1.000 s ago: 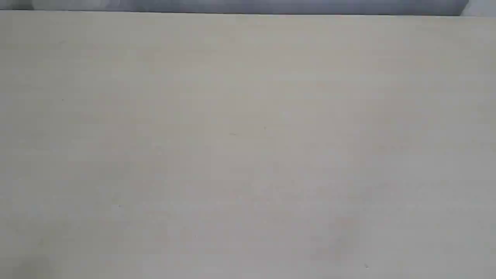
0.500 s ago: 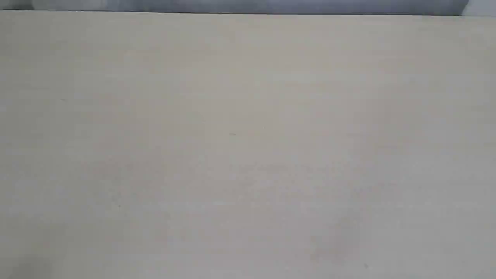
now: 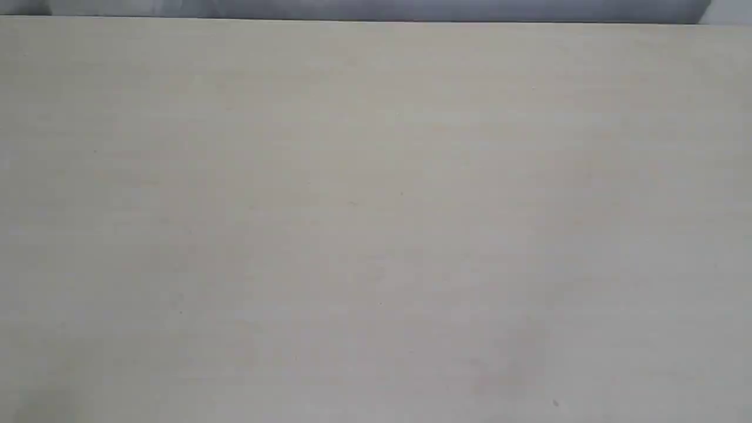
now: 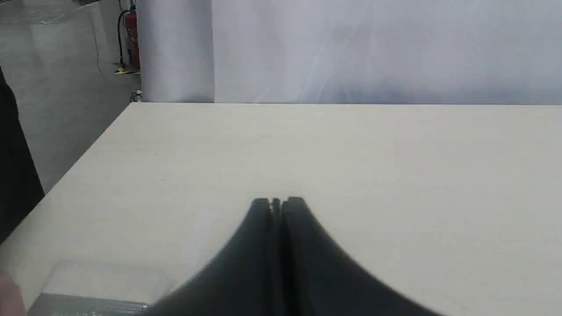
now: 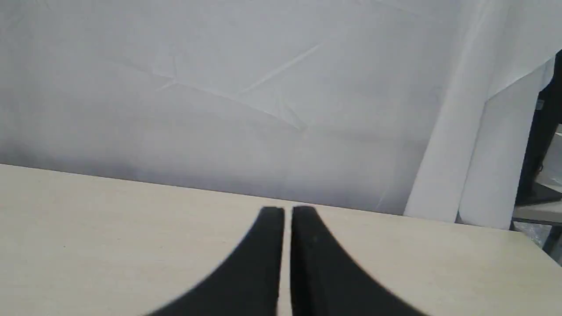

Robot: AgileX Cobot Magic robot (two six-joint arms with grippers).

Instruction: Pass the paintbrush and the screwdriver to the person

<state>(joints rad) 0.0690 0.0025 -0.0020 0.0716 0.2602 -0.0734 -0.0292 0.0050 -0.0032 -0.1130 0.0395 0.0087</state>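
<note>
The exterior view holds only the pale tabletop [image 3: 376, 223]; neither gripper nor any tool appears there. In the left wrist view my left gripper [image 4: 277, 202] hangs shut over the table with nothing between its black fingers. Beside it, at the picture's edge, lies a silver ferrule with blurred pale bristles, which looks like the paintbrush [image 4: 88, 303]. A skin-coloured blur [image 4: 6, 294] next to it may be the person's hand. My right gripper [image 5: 287, 211] is shut and holds nothing, over the table near its far edge. The screwdriver is out of view.
A white cloth backdrop [image 5: 263, 87] hangs behind the table's far edge. Past the table's corner [image 4: 131, 105] is grey floor with a red fire extinguisher [image 4: 131, 39]. Something dark [image 4: 13, 166] stands beside the table.
</note>
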